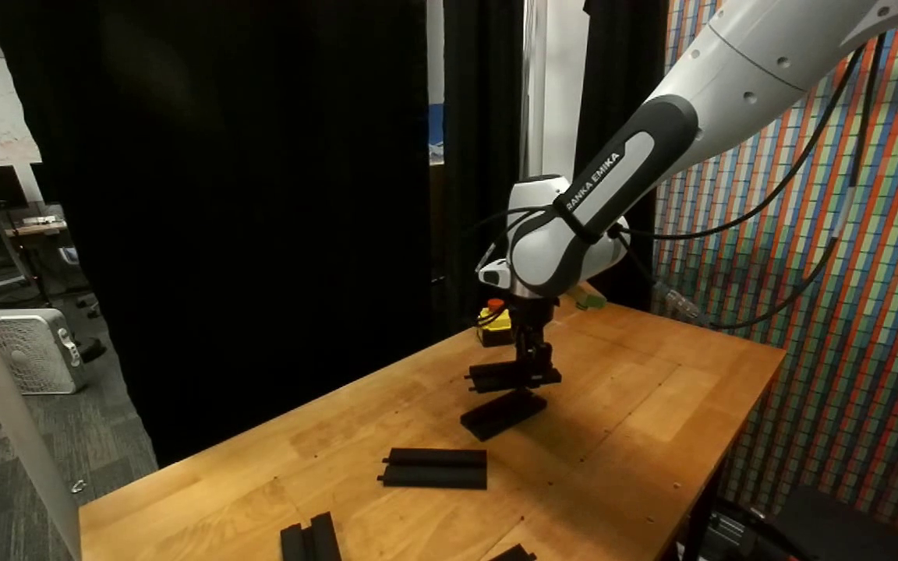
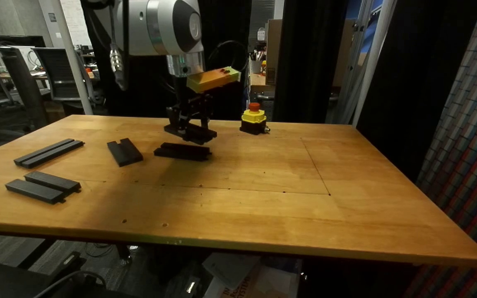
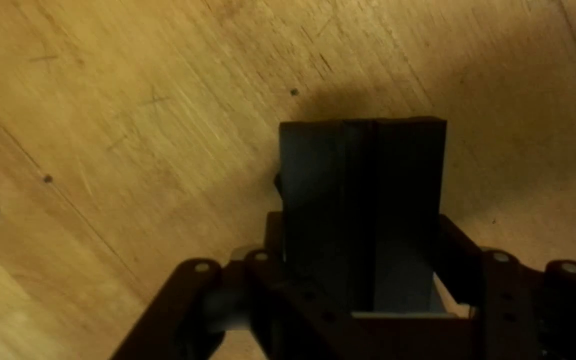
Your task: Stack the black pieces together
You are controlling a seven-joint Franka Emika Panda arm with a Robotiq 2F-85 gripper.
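Gripper (image 3: 361,230): jaws clamped on the held piece (image 3: 313,160), a black slab, pressing in from its two long sides.
Held piece: hangs over the base piece (image 2: 182,152), grooved face up, not touching it — both exterior views show a gap.
Base piece: lying on the table (image 2: 263,223), mostly hidden under the held piece in the wrist view, so steering by that view alone could misjudge the fit.
Slant: long sides of the two look turned against each other in both exterior views; lowered that way, the upper one would probably lie skewed, its corners overhanging.
Underside of the held piece: out of sight; if it is not flat, I would expect rocking, or a slide once the grip eases.
Gap: letting go too high risks a drop and a bounce; pressing on after contact risks shoving the base piece across the table.
Jaws: any part reaching below the held piece could nudge the base piece away.
Loose pieces (image 2: 125,154): three more lie unstacked on the table; the nearest could be brushed by a wide sideways move.
Red-topped yellow box (image 2: 254,118): stands apart, toward the back edge — an unlikely obstacle.
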